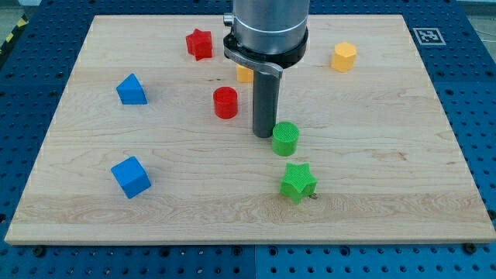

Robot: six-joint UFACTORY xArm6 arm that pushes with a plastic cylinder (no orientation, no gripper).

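Observation:
My tip (pixel 265 135) rests on the wooden board (pixel 387 155) near its middle, just left of the green cylinder (pixel 285 139) and touching or nearly touching it. A green star (pixel 297 182) lies below that cylinder. The red cylinder (pixel 225 102) stands up and to the left of the tip. Partly hidden behind the rod's mount is a yellow block (pixel 243 74); its shape cannot be made out.
A red star (pixel 199 44) lies near the view's top. A yellow hexagonal block (pixel 344 56) sits at the top right. Two blue blocks lie on the left, one at mid height (pixel 132 90) and a cube lower down (pixel 130 177). Blue perforated table surrounds the board.

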